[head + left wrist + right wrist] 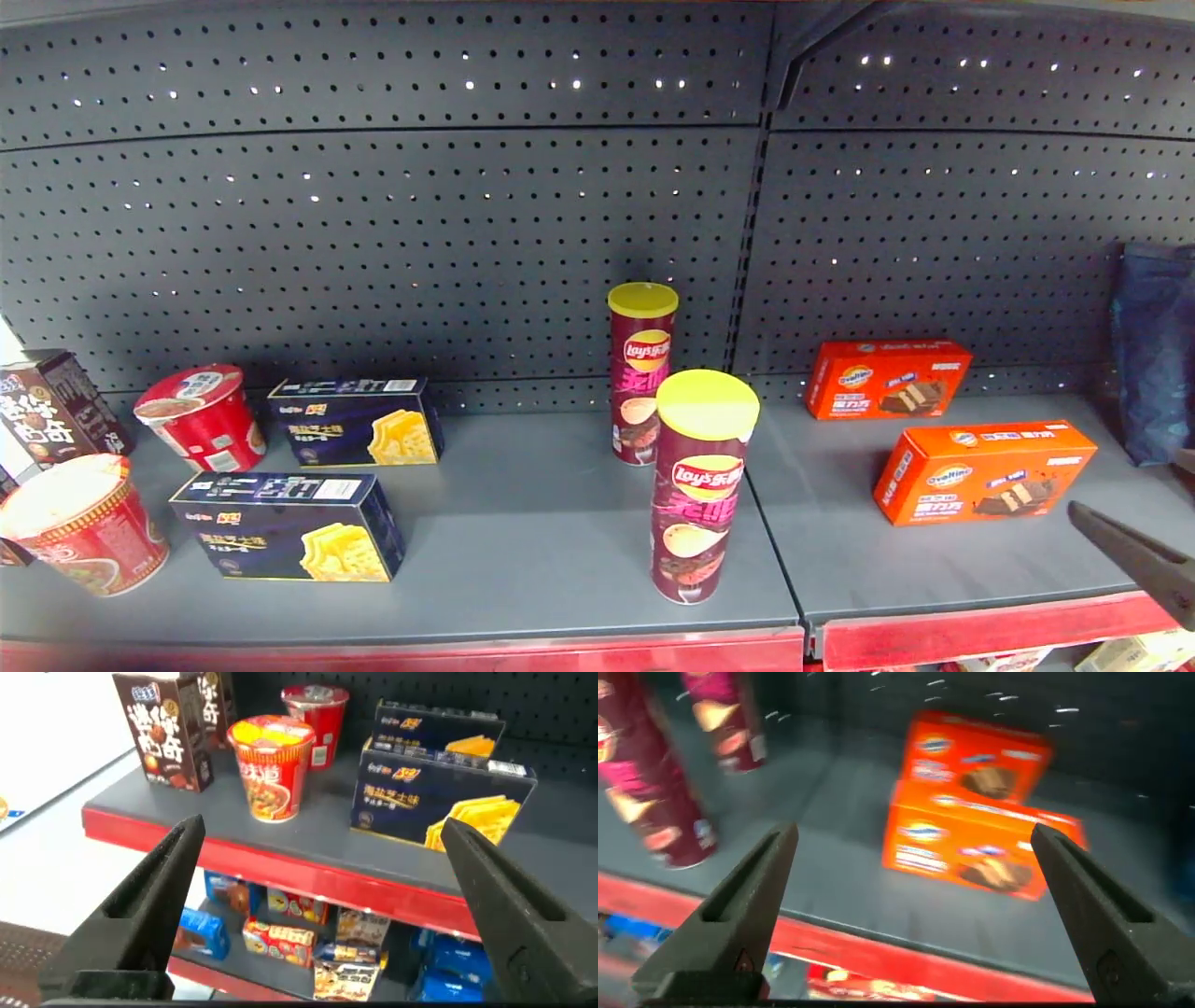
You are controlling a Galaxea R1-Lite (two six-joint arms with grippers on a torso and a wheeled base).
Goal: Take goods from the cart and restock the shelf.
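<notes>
L hand (322, 824), R hand (913, 831) splayed.

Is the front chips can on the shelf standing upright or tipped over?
Upright. The front chips can stands on its base on the shelf, with its yellow lid on top.

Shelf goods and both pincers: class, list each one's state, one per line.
Front chip can, upright, lid on.
Back chip can, upright, lid on.
Front orange box, closed.
Front blue box, closed.
Front noodle cup, sealed.
Left pincer, open, empty.
Right pincer, open, empty.
</notes>
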